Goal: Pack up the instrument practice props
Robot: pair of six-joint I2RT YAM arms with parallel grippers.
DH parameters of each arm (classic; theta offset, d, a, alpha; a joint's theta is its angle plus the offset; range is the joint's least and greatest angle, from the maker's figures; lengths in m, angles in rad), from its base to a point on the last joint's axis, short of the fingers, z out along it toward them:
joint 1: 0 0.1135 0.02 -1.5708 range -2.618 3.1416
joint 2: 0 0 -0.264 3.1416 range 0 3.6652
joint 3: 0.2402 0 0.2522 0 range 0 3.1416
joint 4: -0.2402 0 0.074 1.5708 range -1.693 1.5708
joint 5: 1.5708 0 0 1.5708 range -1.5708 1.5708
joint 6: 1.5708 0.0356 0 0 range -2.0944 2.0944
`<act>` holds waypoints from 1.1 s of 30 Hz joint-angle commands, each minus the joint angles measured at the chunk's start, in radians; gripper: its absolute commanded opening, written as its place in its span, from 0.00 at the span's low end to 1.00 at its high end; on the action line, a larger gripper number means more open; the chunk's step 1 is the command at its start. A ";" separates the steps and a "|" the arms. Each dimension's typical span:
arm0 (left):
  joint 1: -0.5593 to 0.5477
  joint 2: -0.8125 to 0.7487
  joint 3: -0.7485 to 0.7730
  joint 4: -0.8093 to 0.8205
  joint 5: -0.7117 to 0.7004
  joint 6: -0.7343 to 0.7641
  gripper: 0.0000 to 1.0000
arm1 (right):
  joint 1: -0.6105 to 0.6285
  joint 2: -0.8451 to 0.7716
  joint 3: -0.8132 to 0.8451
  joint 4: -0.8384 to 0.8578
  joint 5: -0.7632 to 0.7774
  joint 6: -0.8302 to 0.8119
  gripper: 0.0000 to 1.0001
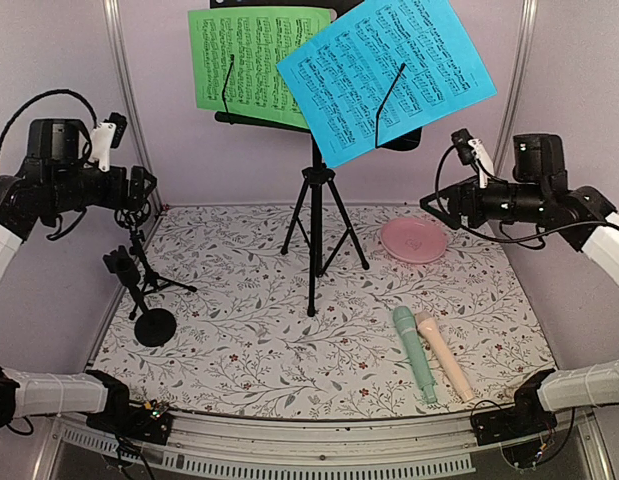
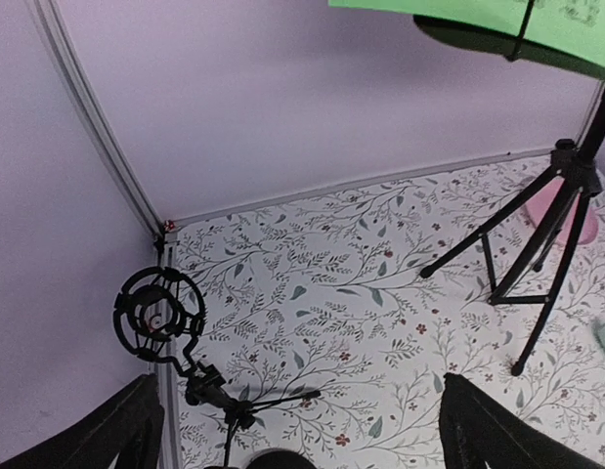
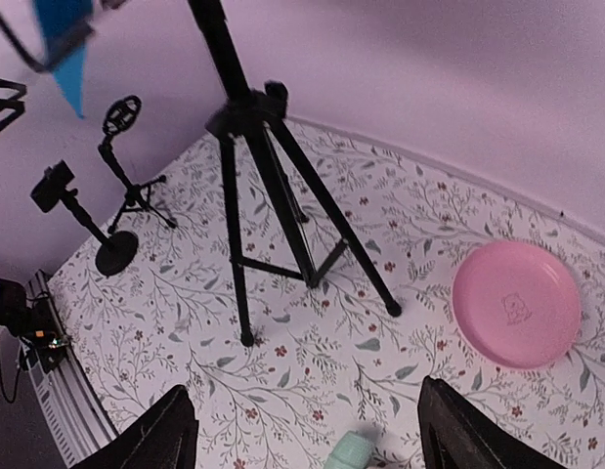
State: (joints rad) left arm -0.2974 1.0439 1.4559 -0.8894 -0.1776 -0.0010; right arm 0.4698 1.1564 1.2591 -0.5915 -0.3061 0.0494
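Floral-print table mat (image 1: 249, 350): I see mint-green plastic toy microphone (image 1: 414, 355), pale-pink toy microphone (image 1: 446, 358) flat, side by side, long axes 11-to-5 o'clock; left gripper (image 2: 297, 386), right gripper (image 3: 304, 391) both spread apart, empty.

I see plain lilac walls (image 1: 189, 170) closing the cell on three sides, with grey metal posts (image 1: 127, 90) in the back corners. The worktop (image 1: 249, 350) is covered in white printed with leafy sprigs. A pale slotted rail (image 1: 319, 442) edges its near side. The light is soft and even.
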 commanded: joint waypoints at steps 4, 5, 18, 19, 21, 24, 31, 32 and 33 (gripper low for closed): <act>0.007 -0.035 -0.044 0.285 0.268 -0.175 0.99 | -0.005 -0.268 -0.041 0.210 -0.088 -0.160 0.86; 0.003 -0.047 -0.077 0.335 0.297 -0.191 0.99 | -0.005 -0.298 -0.041 0.210 -0.079 -0.169 0.87; -0.240 0.013 -0.213 0.798 0.335 -0.459 0.89 | -0.005 -0.356 0.098 0.196 0.087 -0.143 0.87; -0.268 0.040 -0.200 0.804 0.314 -0.484 0.87 | -0.005 -0.350 0.109 0.196 0.100 -0.132 0.86; -0.310 0.091 -0.177 0.830 0.270 -0.540 0.84 | -0.004 -0.327 0.139 0.196 0.107 -0.116 0.86; -0.388 0.163 -0.143 0.895 0.234 -0.560 0.83 | -0.005 -0.281 0.199 0.195 0.081 -0.098 0.86; -0.473 0.302 -0.036 0.920 0.157 -0.571 0.83 | -0.006 -0.170 0.266 0.215 0.129 -0.082 0.86; -0.482 0.308 -0.038 0.923 0.121 -0.585 0.82 | -0.008 -0.155 0.280 0.217 0.146 -0.081 0.87; -0.486 0.313 -0.044 0.930 0.096 -0.598 0.82 | -0.013 -0.138 0.294 0.217 0.159 -0.081 0.87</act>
State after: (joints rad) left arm -0.7544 1.3426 1.3872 -0.0170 0.0322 -0.5541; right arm 0.4698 0.9653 1.5043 -0.3820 -0.2153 -0.0498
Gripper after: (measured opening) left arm 0.825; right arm 0.865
